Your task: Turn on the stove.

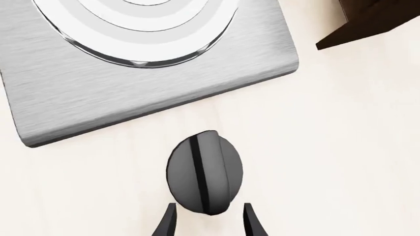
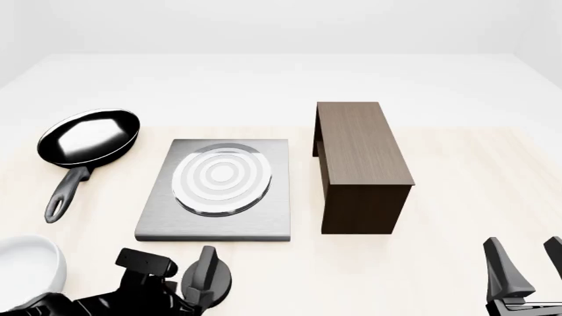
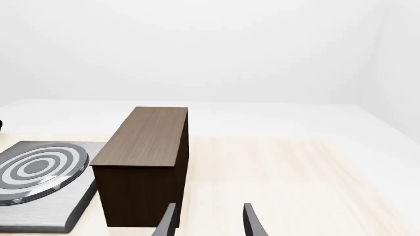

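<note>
The stove is a flat grey metal slab (image 2: 263,217) with a ringed silver burner (image 2: 220,178); the left wrist view shows its near corner (image 1: 164,93). Its black ridged knob (image 1: 204,172) sits on the table just in front of the slab. My left gripper (image 1: 208,221) is open, one fingertip on each side of the knob's near end, not closed on it. In the front view the left gripper (image 2: 209,280) covers only a small part of the knob. My right gripper (image 2: 527,255) stands open and empty at the front right, far from the stove.
A tall dark brown wooden block (image 2: 360,164) stands right of the stove. A black frying pan (image 2: 88,138) lies at the back left, its handle pointing forward. A white bowl (image 2: 26,266) sits at the front left beside my left arm.
</note>
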You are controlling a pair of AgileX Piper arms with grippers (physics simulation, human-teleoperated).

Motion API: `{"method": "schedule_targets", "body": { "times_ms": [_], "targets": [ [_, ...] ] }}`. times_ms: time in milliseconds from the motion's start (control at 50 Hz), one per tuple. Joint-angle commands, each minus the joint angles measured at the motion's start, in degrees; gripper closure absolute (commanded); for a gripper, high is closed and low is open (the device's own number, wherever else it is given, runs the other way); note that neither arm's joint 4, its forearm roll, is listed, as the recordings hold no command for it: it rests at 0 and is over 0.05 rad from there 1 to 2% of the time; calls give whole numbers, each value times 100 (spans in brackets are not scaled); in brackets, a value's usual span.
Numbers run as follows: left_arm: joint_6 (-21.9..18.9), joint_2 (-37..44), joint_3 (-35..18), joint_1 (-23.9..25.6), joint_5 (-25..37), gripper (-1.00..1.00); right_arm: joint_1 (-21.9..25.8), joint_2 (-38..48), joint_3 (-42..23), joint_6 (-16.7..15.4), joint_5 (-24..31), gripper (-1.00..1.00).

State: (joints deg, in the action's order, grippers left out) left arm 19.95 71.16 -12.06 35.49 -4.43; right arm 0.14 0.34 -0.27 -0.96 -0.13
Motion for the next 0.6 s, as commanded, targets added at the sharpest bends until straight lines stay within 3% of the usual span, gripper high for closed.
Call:
{"method": "schedule_targets", "body": {
  "times_ms": [20, 100, 240, 260, 340, 600],
  "targets": [
    [-799, -2091, -382, -207, 1429, -100, 0, 0, 0, 0, 0, -100],
    [-554, -2307, -511, -26, 1633, -100, 1, 1, 0, 1, 0, -100],
    [-682, -2637, -719, -118, 1945, -100, 0, -1, 0, -1, 0, -100],
    [-898, -2868, -830, -347, 2111, -100, 1, 0, 0, -1, 0, -100],
    [-1098, -3084, -994, -637, 2328, -100, 0, 0, 0, 0, 0, -100],
    [-1342, -3235, -1704, -1490, 2568, -100, 1, 0, 0, 0, 0, -100]
  ]
}}
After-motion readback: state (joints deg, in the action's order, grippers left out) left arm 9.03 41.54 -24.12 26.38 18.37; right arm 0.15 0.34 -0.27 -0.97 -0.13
